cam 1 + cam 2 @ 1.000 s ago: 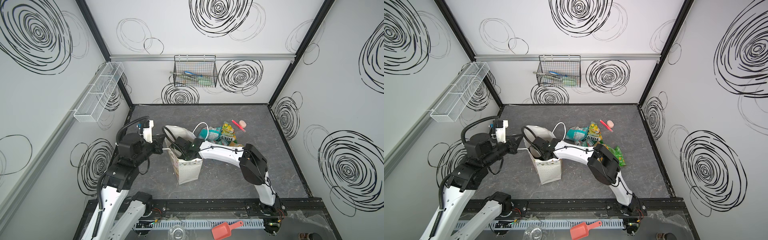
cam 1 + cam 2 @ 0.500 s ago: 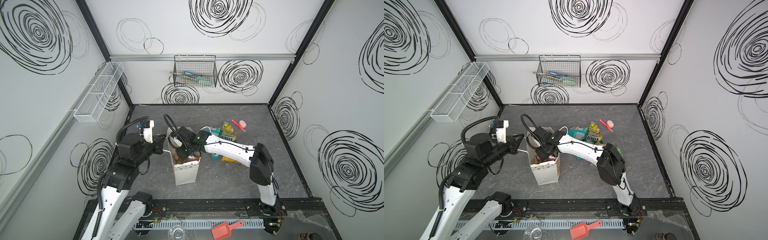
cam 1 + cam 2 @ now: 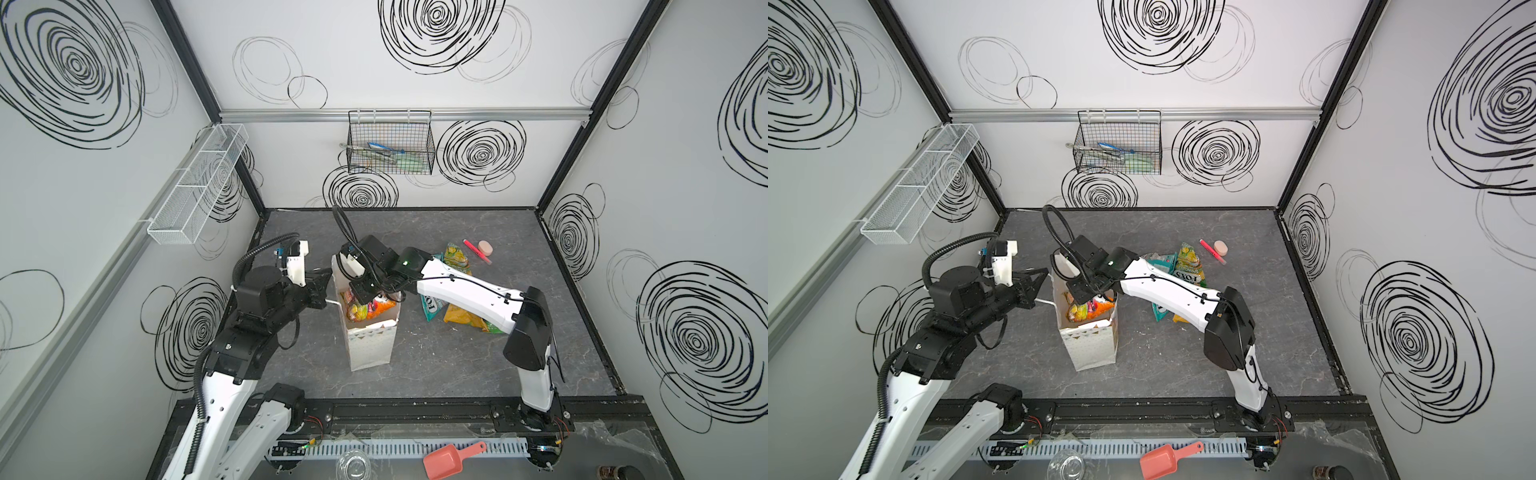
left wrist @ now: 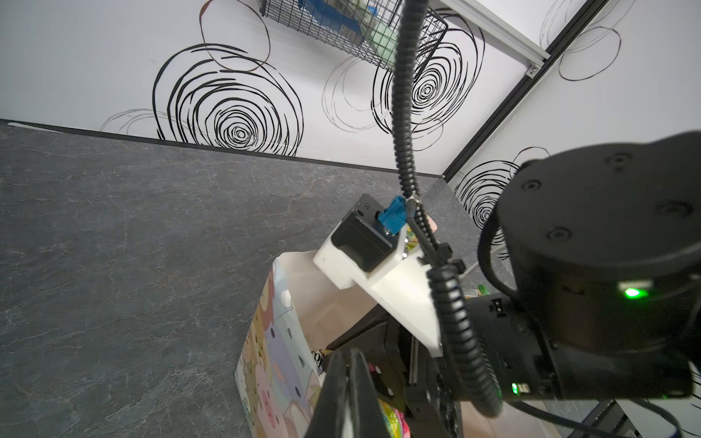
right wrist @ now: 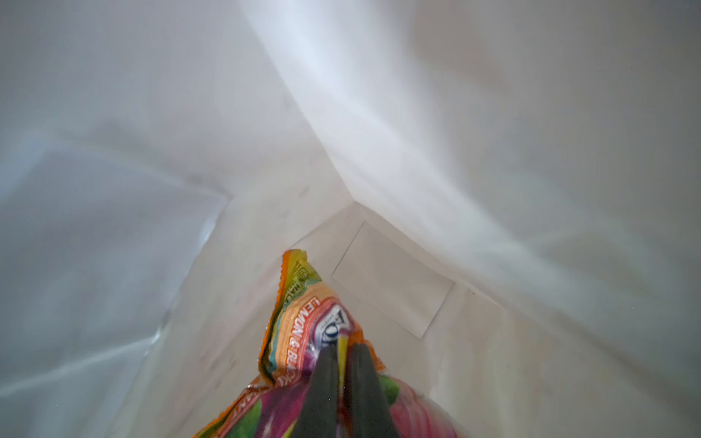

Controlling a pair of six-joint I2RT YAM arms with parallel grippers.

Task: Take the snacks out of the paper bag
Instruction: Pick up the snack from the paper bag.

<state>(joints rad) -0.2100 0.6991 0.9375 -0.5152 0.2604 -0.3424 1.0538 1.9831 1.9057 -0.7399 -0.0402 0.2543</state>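
Observation:
The white paper bag (image 3: pixel 370 345) (image 3: pixel 1090 347) stands upright mid-table in both top views. My left gripper (image 3: pixel 327 286) (image 4: pixel 347 354) is shut on the bag's left rim by the cord handle. My right gripper (image 3: pixel 362 291) (image 5: pixel 343 347) reaches into the bag's mouth and is shut on a multicoloured orange snack packet (image 5: pixel 299 326) (image 3: pixel 365 309). The bag's bare white bottom (image 5: pixel 394 280) shows beneath the packet. More snacks lie on the table right of the bag: a yellow-green one (image 3: pixel 455 257), a teal one (image 3: pixel 432 307) and an orange one (image 3: pixel 463 320), partly hidden by my right arm.
A red pen (image 3: pixel 476 252) and a pink oval block (image 3: pixel 485 248) lie at the back right. A black wire basket (image 3: pixel 390 145) hangs on the back wall and a white mesh shelf (image 3: pixel 199 183) on the left wall. A pink scoop (image 3: pixel 451 457) lies past the front rail.
My right gripper has risen from deep inside the bag to its mouth, carrying the packet. The bag has stayed upright. The left gripper has kept its hold.

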